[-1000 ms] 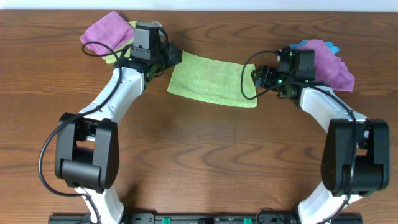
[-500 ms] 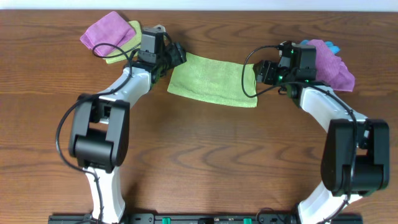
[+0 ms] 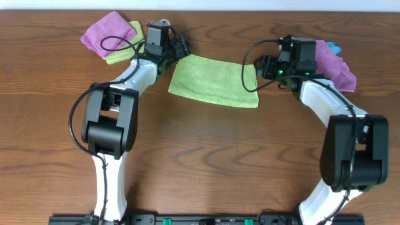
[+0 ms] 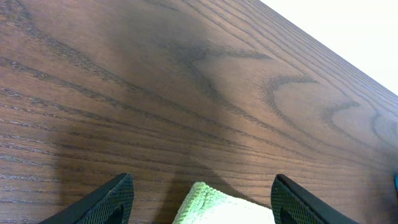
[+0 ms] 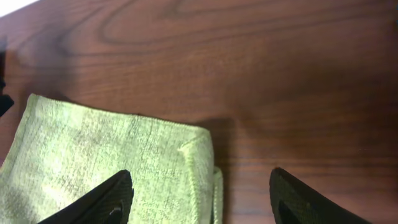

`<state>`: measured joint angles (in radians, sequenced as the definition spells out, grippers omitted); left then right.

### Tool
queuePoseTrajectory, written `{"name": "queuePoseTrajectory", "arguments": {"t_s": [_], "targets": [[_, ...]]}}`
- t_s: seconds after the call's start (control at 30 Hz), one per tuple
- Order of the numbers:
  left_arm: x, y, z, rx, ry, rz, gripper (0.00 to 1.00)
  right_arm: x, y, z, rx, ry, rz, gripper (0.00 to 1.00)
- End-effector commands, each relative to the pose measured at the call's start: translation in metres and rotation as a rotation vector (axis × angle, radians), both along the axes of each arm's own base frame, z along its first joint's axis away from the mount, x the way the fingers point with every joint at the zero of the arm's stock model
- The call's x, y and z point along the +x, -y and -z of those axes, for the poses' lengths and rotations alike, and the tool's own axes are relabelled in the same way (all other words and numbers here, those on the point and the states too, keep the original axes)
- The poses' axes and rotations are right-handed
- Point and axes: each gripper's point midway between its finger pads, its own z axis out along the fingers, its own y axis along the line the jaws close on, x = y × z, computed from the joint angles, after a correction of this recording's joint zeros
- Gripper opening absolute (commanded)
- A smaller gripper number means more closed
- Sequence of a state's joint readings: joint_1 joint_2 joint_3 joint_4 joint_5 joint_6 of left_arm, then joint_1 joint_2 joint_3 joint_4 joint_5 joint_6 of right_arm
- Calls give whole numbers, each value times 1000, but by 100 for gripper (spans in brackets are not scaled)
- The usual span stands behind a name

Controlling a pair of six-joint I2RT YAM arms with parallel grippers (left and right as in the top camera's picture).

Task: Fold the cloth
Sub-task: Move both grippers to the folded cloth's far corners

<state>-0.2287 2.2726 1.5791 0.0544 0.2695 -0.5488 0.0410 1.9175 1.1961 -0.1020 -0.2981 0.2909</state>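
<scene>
Lying flat toward the far side of the wooden surface (image 3: 200, 156), the cloth (image 3: 212, 81) is a lime-green rectangle, already doubled over, stretched between the two arms. Its outline and place match what they were a second ago.

The left gripper (image 3: 180, 47) has changed most. A second ago it sat over the cloth's far left corner; now it has drawn back past that corner toward the rear edge, and the left arm's elbow has swung inward. In the left wrist view its fingers (image 4: 115, 199) stand wide apart, with only a rounded corner of the cloth showing low between them, touched by neither. It grips nothing.

The right gripper (image 3: 261, 66) has shifted a little toward the far edge and now hovers at the cloth's far right corner. In the right wrist view its fingers (image 5: 292, 196) are spread wide above that corner, where the edge of a folded layer shows. It too holds nothing.

A purple cloth (image 3: 105, 32) lies on a yellow-green cloth (image 3: 119, 58) to the left of the left gripper. A second purple cloth (image 3: 337, 65) and a bit of blue cloth (image 3: 335, 47) lie behind the right wrist.
</scene>
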Motion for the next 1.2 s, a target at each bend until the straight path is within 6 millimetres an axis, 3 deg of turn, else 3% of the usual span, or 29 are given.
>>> {"name": "queuePoseTrajectory", "arguments": {"t_s": [0.0,0.43,1.17], "targets": [[5,-4,10,14,-8,-5,72,3,-9,1,-13,5,-27,69],[2,-1,22,5,-28,10,70,0,-20,14,-15,-22,-48,66],[-9,11,41,5,-86,32,64,0,-22,14,-11,-24,-47,66]]}}
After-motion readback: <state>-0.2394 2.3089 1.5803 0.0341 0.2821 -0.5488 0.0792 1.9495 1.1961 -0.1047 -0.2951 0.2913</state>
